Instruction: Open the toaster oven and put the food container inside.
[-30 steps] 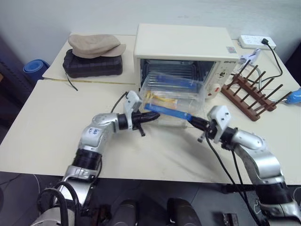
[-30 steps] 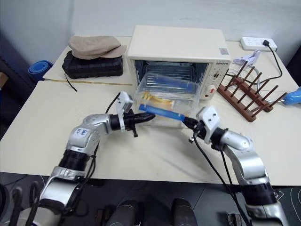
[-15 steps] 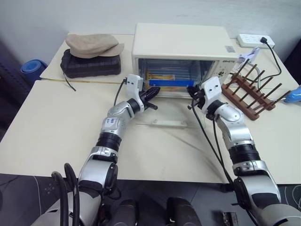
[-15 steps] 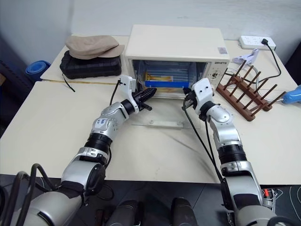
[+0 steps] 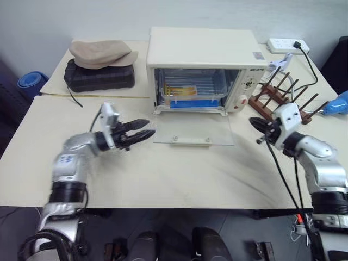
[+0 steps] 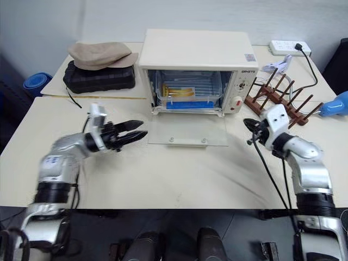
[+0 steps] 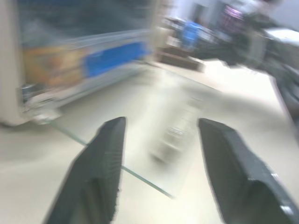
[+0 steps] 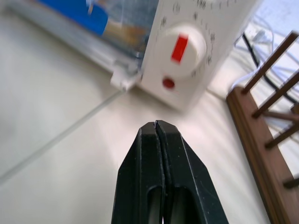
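Food container (image 5: 187,91) sits inside toaster oven (image 5: 202,70), top centre, door down flat, so both arms hang clear: left gripper (image 5: 142,130) w/ fingers apart mid-left, right gripper (image 5: 254,123) pinched together, empty, mid-right.

Even, soft light with faint shadows; the left wrist view seems motion-blurred throughout
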{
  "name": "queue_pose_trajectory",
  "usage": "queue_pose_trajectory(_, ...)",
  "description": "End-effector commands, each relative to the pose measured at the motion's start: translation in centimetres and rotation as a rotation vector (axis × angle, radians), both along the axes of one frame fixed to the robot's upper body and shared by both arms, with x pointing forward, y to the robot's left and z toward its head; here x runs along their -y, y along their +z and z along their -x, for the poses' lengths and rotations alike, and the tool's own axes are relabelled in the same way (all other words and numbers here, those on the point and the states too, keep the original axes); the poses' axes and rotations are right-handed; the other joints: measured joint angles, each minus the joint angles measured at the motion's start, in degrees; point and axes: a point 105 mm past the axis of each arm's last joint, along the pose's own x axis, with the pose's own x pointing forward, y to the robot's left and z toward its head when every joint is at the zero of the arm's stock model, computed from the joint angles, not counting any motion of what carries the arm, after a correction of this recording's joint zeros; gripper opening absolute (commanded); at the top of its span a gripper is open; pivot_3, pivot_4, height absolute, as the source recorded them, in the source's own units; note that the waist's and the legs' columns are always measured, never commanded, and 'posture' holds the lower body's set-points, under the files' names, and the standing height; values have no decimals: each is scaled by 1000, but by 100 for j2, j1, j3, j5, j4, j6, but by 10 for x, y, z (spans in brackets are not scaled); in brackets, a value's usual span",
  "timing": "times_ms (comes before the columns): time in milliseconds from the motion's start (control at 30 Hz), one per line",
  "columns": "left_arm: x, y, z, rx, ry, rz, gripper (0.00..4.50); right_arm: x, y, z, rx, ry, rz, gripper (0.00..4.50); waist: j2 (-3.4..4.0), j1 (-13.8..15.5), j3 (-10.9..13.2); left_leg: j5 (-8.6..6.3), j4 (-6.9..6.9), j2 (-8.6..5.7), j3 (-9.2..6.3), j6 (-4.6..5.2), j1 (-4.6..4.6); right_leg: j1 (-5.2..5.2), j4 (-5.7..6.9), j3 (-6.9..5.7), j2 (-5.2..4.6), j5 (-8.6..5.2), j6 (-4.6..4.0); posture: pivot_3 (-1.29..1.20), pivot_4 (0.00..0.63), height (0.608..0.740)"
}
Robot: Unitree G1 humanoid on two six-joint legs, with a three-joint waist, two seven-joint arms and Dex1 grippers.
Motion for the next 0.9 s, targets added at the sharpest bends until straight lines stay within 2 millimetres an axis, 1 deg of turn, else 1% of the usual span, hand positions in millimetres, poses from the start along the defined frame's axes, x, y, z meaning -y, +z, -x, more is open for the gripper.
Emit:
queue_pose_trajectory(33, -3, 1, 14, 18, -84, -59, 3938, -15, -14, -1, -20, 86, -20, 0, 2, 1, 1, 0, 0, 0, 4, 0, 0, -1, 0, 4, 0, 0, 0, 0, 150, 740)
queue_pose_trajectory(67, -4, 0, 15, 17, -86, -66, 4283, -22, -17, -1, -24, 116, -25, 0, 4, 5, 3, 0, 0, 0, 5, 1, 0, -2, 1, 7, -1, 0, 0, 0, 150, 740)
queue_pose_trajectory(100, -4, 2, 16, 25, -93, -50, 4460, -32, -18, -1, -21, 156, -36, 0, 5, 6, 3, 0, 1, -1, 5, 1, -3, -6, 4, 9, -2, 0, 0, 0, 150, 740)
queue_pose_trajectory(133, -4, 4, 17, 33, -97, -38, 4460, -38, -18, -1, -18, 183, -42, 0, 6, 1, 4, 1, 1, -1, 5, 1, -5, -11, 7, 11, -3, 0, 0, 0, 150, 740)
queue_pose_trajectory(233, -4, 10, 16, 56, -68, 16, 4460, -68, -8, 6, 24, 334, -104, 0, 6, 3, 4, 0, -1, 0, 3, 1, -6, -16, 13, 11, -2, 0, 0, 0, 150, 740)
queue_pose_trajectory(267, -4, 11, 16, 47, -62, 28, 4460, -74, -4, 9, 42, 375, -113, 0, 6, 2, 4, 0, -1, 2, -2, 0, -7, -17, 14, 7, -2, 0, 0, 0, 150, 740)
queue_pose_trajectory(333, -3, 12, 20, 30, -70, 42, 4460, -79, 0, 12, 65, 402, -133, 0, 6, 2, 4, -1, -3, 2, -4, 0, -8, -17, 13, 5, -1, 0, 0, 0, 150, 740)
queue_pose_trajectory(433, -11, 18, 20, 42, 0, 118, 4460, -91, 43, 11, 247, 431, -308, 0, 7, -11, 4, -1, -3, 4, -4, 0, -8, -17, 13, 5, -2, 0, 0, 0, 150, 740)
queue_pose_trajectory(600, -24, 22, 9, 133, 155, 164, 4460, -87, 102, 3, 431, 386, -579, 0, 21, -4, 13, 0, 4, 6, -4, -2, -8, -18, 17, 5, -3, 0, 0, 0, 150, 740)
queue_pose_trajectory(633, -28, 16, 6, 142, 192, 130, 4460, -85, 111, 3, 441, 383, -624, 0, 21, 5, 13, -1, 4, 5, -5, -2, -8, -19, 17, 5, -4, 0, 0, 0, 150, 740)
queue_pose_trajectory(667, -32, 9, 4, 161, 230, 92, 4460, -84, 116, 4, 441, 393, -629, 0, 22, 14, 13, -1, 3, 3, -12, -2, -8, -18, 18, 3, -4, 0, 0, 0, 150, 740)
queue_pose_trajectory(700, -35, 2, 6, 178, 239, 53, 4460, -86, 117, 8, 433, 421, -601, 0, 22, 16, 12, -1, 2, 1, -17, -2, -8, -18, 19, -1, -6, 0, -1, 0, 150, 740)
queue_pose_trajectory(767, -40, -12, 9, 202, 266, -38, 4500, -92, 104, 20, 387, 496, -453, 388, 23, 26, 12, -3, -8, -2, -21, -2, -8, -18, 18, -4, -7, 1, -1, 0, 150, 740)
queue_pose_trajectory(800, -42, -16, 12, 222, 261, -63, 4500, -94, 91, 27, 347, 542, -363, 606, 22, 39, 12, -6, -13, -6, -23, 1, -8, -18, 17, -6, -8, 1, -1, 0, 150, 740)
queue_pose_trajectory(867, -45, -22, 16, 222, 259, -88, 4500, -91, 67, 40, 293, 602, -204, 1270, 22, 69, 13, -12, -15, -13, -19, 12, -12, -19, 13, -5, -11, 1, -1, 0, 150, 740)
queue_pose_trajectory(900, -47, -26, 18, 223, 268, -111, 4500, -89, 58, 46, 266, 626, -154, 1615, 22, 82, 13, -15, -10, -13, -17, 16, -14, -19, 11, -4, -11, 1, -1, 0, 150, 740)
